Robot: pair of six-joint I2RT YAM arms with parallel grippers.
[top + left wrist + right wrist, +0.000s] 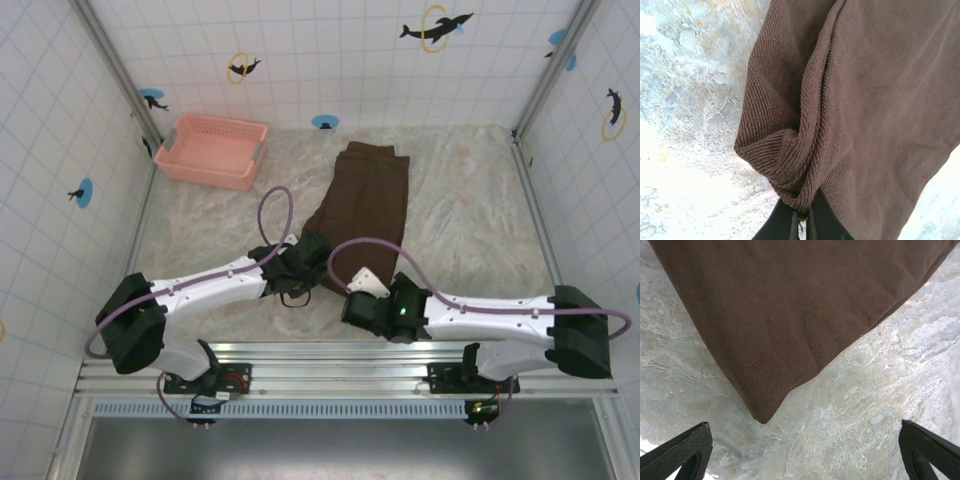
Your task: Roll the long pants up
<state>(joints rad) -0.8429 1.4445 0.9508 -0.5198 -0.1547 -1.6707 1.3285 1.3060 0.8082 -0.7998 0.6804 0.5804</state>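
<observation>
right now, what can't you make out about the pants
- Top view: near end of the pants hidden under both arms.
- Left wrist view: left gripper pinches a fold, fingers cut off at bottom edge.
- Right wrist view: pants cut off by the top edge; right gripper open.

The long pants (362, 200) are plain dark brown, with a fine diagonal weave in the cloth. The table (470, 210) is marbled in beige, grey and white. The basket (205, 172) is pink with slatted walls. The walls (330, 50) are white tiles with pale blue grid lines, and they carry black dolphins (437, 28), blue dots and yellow rings. The left arm (200, 290) and the right arm (500, 318) are white with black joints, and their cables (276, 188) are purple. The left gripper (802, 217) and the right gripper (804, 424) have black fingers.
</observation>
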